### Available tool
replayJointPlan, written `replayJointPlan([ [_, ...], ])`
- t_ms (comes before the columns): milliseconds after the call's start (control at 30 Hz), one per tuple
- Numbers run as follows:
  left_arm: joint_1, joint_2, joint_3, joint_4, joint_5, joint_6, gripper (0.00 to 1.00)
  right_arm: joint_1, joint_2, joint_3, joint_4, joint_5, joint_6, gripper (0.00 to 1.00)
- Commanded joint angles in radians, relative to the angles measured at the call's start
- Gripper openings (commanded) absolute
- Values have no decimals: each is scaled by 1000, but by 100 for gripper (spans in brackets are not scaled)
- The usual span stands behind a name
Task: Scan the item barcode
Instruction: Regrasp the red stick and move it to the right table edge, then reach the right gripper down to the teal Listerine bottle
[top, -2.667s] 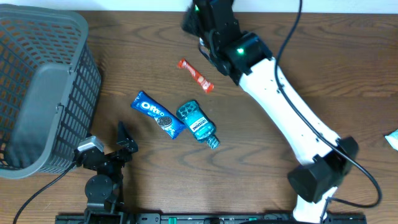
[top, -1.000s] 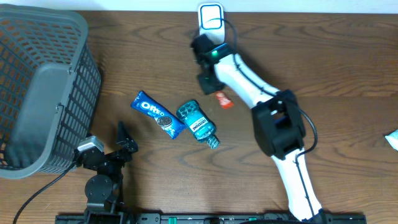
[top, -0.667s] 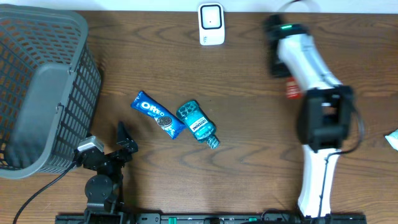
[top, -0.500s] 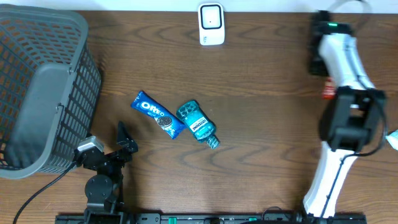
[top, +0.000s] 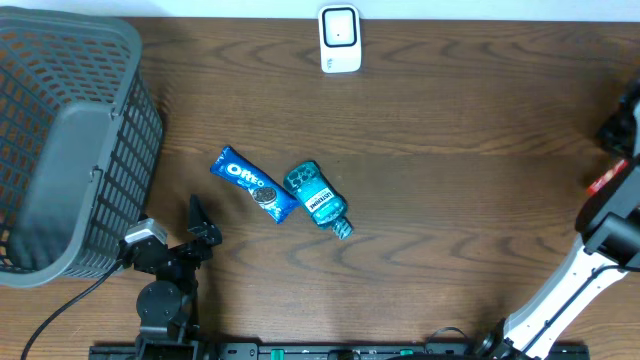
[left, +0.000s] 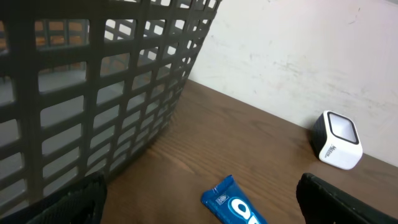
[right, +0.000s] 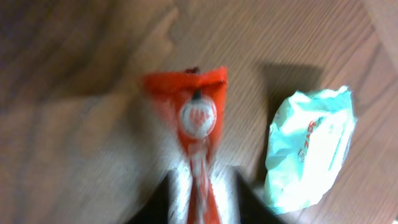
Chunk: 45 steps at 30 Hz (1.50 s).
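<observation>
Crinkly red wrapper (right: 194, 118) within the right pincer (right: 200, 200) (blur: cannot tell if gripped); left pincer (left: 200, 202) gapes wide.

Basket (top: 70, 150) left, scanner (top: 340, 38) far edge, cookie pack (top: 252, 184) beside bottle (top: 318, 198)

mesh basket (left: 93, 93) walling off the left claw's (top: 202, 228) left side, oreo pack (left: 233, 205) low just ahead, bare table (left: 249, 149) beyond up to the scanner (left: 336, 140) ahead-right, pale packet (right: 308, 146) close on the right claw's (right: 202, 200) right, open room on its left
</observation>
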Motion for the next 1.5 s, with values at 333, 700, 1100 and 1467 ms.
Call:
replayJointPlan([
  [333, 5, -6, -27, -21, 2, 6, 98, 229, -177, 35, -146, -405, 5, 99],
  [700, 5, -6, -27, -21, 2, 6, 98, 644, -203, 11, -275, -842, -272, 99],
  [1100, 5, -6, -27, -21, 2, 6, 98, 1070, -198, -69, -321, -602, -203, 99],
  [1467, 5, -6, -27, -21, 2, 6, 98, 1254, -198, -316, -124, -506, -144, 99],
])
